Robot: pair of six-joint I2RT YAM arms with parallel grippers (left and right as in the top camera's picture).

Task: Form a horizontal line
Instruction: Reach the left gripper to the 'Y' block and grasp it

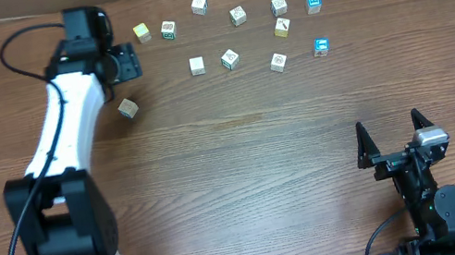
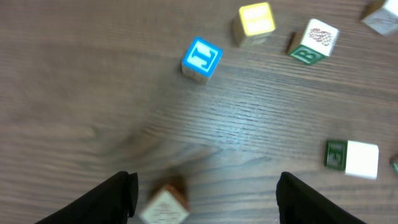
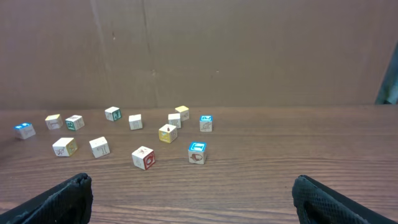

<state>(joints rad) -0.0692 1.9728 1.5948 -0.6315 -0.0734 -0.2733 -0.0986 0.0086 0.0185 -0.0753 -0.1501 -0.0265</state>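
Left fingers [image 2: 118, 199] are spread wide, gripping nothing; 1 pale cube [image 2: 165, 205] sits off-centre between them. Right fingers [image 3: 62, 196] are spread too, empty. Other cubes [image 2: 354, 158] lie scattered on the counter [image 2: 74, 93] beyond, with no line yet. The cube is likely light, rigid wood: pinch 2 opposite flat faces.

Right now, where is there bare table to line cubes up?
Free: the wide wood band between the lone cube by the left arm and the right claw. Crowded: the far strip of letter cubes, ending at the blue-faced pair.
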